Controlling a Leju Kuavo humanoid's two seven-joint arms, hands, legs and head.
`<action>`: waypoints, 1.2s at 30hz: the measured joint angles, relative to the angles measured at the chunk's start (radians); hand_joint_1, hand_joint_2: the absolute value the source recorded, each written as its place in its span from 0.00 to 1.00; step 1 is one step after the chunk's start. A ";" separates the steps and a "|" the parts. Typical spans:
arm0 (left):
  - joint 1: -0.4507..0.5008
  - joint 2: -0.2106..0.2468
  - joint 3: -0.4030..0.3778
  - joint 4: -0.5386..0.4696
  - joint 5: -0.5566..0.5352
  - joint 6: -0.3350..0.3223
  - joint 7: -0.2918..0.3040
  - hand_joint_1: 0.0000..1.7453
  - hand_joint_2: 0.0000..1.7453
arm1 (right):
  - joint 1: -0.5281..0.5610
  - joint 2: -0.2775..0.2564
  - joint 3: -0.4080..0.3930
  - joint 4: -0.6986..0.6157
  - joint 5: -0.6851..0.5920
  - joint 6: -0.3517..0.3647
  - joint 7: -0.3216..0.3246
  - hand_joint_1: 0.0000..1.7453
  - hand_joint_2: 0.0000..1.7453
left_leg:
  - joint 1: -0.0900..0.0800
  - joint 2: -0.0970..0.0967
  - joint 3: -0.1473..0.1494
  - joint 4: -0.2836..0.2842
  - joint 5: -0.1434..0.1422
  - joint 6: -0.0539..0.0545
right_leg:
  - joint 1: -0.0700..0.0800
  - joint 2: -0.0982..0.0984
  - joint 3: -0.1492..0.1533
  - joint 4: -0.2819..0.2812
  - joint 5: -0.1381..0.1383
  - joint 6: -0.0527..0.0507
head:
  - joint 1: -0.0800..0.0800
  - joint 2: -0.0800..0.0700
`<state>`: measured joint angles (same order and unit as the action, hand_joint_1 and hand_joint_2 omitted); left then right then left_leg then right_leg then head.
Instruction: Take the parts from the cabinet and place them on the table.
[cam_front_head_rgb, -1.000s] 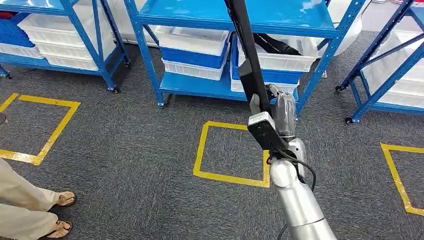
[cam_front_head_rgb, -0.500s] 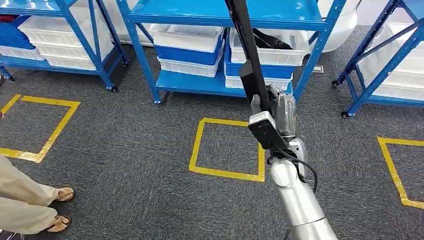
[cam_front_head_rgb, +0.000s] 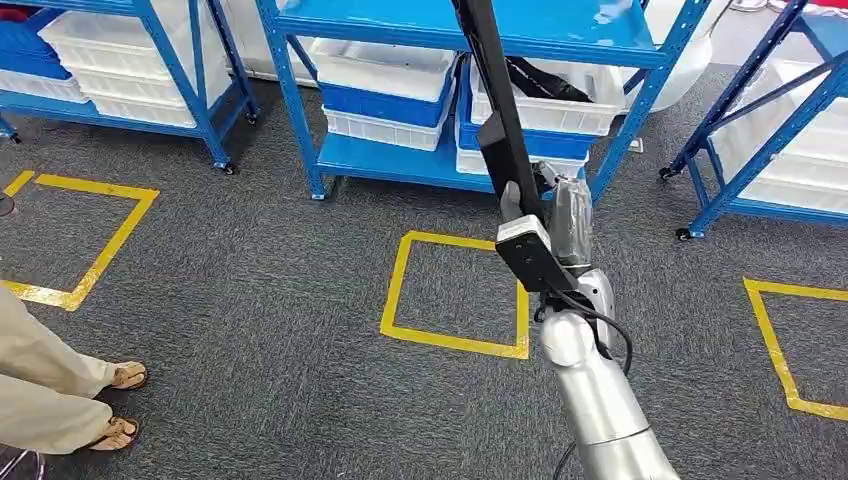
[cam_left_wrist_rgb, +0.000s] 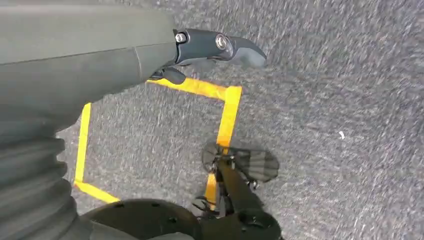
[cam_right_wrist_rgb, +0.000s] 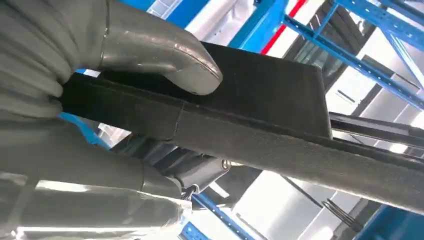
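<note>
— Right hand (cam_front_head_rgb: 545, 215), what is it doing with that long black flat strip of stiff, felt-textured material (cam_front_head_rgb: 495, 100)?

— Gripping it near its lower end. The right wrist view has the thick grey thumb (cam_right_wrist_rgb: 160, 55) pressed on the broad face of the strip (cam_right_wrist_rgb: 260, 110) and the rest of the hand wrapped beneath, so the part is clamped, not merely resting. It rises from the hand, tilted slightly, crossing in front of the blue metal shelving rack (cam_front_head_rgb: 450, 40) and running out past the head view's upper edge (its far end cannot be seen).

— Why carry it like that?

— Probably to keep such a long piece off the grey carpet (cam_front_head_rgb: 250, 300) and away from the rack's posts while the robot walks; that is a judgement. No table shows yet, so placing lies ahead.

— How does the part look?

— Matt black, straight, with a wider flat section at the grip narrowing to a slim bar. Rigid, by its line.

— The left hand (cam_left_wrist_rgb: 210, 45)?

— Hanging over the carpet and a yellow tape square (cam_left_wrist_rgb: 225, 110), dark fingers spread wide open, holding nothing.
</note>
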<state>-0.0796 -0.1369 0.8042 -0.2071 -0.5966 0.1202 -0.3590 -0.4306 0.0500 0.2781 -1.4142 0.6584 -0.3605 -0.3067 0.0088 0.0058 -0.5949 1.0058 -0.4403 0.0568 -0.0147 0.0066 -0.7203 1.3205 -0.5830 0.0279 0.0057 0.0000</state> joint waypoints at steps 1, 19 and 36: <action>0.000 0.000 0.001 0.000 0.000 0.000 0.000 0.00 1.00 | 0.000 0.000 0.000 0.003 0.001 -0.002 -0.001 1.00 1.00 | 0.000 0.000 -0.002 0.001 0.001 -0.001 | 0.000 0.000 0.018 -0.028 0.013 0.007 | 0.000 0.000; 0.001 -0.001 0.010 0.000 -0.024 0.008 0.006 0.00 1.00 | 0.017 -0.003 0.000 0.014 0.062 -0.055 -0.009 1.00 1.00 | 0.014 0.030 -0.001 0.033 0.002 -0.064 | -0.014 -0.045 0.180 -0.319 0.108 -0.022 | -0.010 0.000; -0.008 -0.002 0.010 0.000 -0.037 0.004 0.028 0.00 1.00 | 0.061 -0.021 -0.014 -0.023 0.082 -0.074 0.004 1.00 1.00 | -0.013 -0.078 -0.017 0.001 0.024 -0.015 | 0.001 0.035 0.178 -0.323 0.102 0.011 | -0.003 0.000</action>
<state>-0.0873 -0.1389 0.8141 -0.2075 -0.6336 0.1240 -0.3311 -0.3695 0.0290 0.2644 -1.4371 0.7404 -0.4349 -0.3025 -0.0045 -0.0720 -0.6122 1.0068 -0.4165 0.0416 -0.0137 0.0414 -0.5426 0.9977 -0.4815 0.0385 0.0026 0.0000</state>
